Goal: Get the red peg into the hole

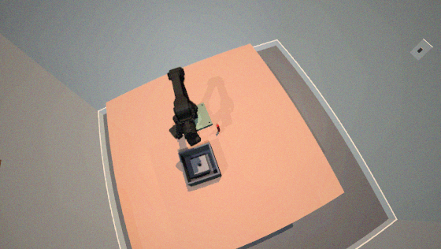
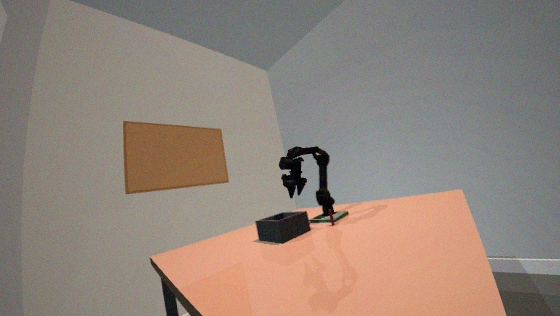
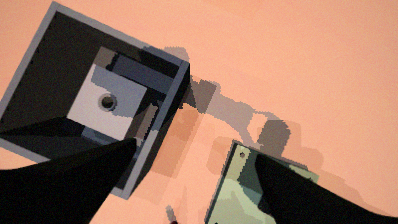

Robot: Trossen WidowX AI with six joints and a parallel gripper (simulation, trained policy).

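Peach-coloured tabletop (image 1: 268, 157) (image 2: 400, 250) (image 3: 320, 60), set beside pale and blue-grey walls; reference piece for all places below: the open box (image 1: 205, 181) (image 2: 295, 229) (image 3: 116, 35). Item, gripper (image 1: 188, 134) (image 2: 296, 195) (image 3: 196, 151): black, fingers spread wide, nothing between them; pointing downward, above the level of the box's rim and towards its arm-base side. In the wrist view, one fingertip overlaps the box's near corner area, the other the green plate. Item, arm (image 1: 179, 88) (image 2: 323, 175): black, jointed, rising from beyond the box and arching over towards it. Item, the box itself: dark grey, square-cornered, uncovered, standing on the tabletop. Contents of the box: a pale plate (image 1: 205, 170) (image 3: 125, 115) at the bottom, with one round, dark hole (image 1: 199, 165) (image 3: 107, 102) near its middle; no peg in the hole; part of the plate in shadow. Item, red peg (image 1: 218, 128) (image 2: 331, 217) (image 3: 174, 221): slender, roughly upright on the tabletop, outside the box on the arm-base side, well apart from the gripper; mostly cut off by the lower edge of the wrist view. Item, green base plate (image 1: 205, 117) (image 2: 342, 216) (image 3: 227, 195): flat, beneath the arm, near the box and apart from it, with the peg near one corner. Item, brown rectangular panel (image 2: 175, 157): on the pale wall, far behind the box.
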